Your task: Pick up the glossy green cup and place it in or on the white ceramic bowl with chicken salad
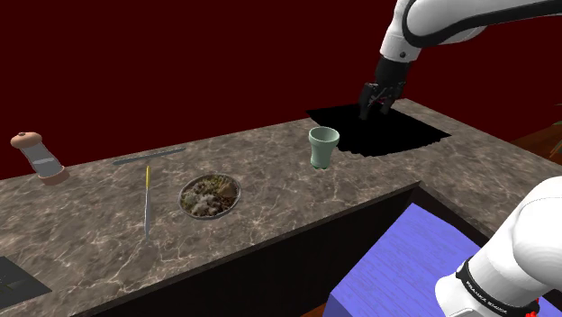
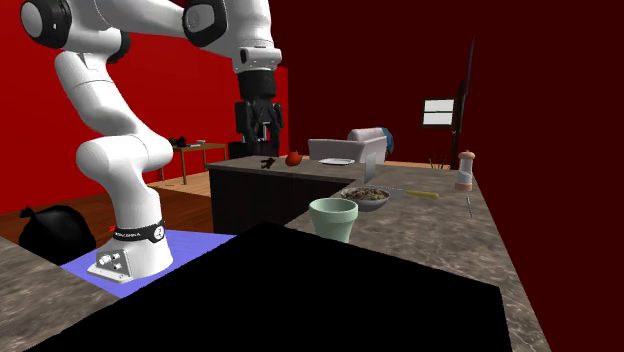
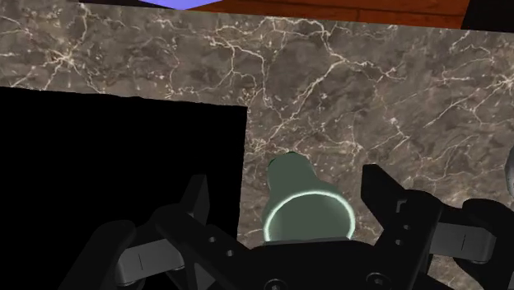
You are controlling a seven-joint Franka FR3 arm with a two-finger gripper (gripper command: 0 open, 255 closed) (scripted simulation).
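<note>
Two black fingers [image 3: 383,189] of the gripper [image 1: 381,101] are seen spread apart and empty above the counter [image 1: 270,167]. The upright green cup [image 1: 323,147] is found at eight o'clock from it in the shoulder view, with the bowl [image 1: 210,195] farther along that line.

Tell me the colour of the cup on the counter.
The cup is pale green, clearest in the shoulder view.

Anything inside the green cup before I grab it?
Nothing shows inside the cup: the wrist view looks into its mouth at bare inner wall. The gripper covers the part of the opening nearest it.
</note>
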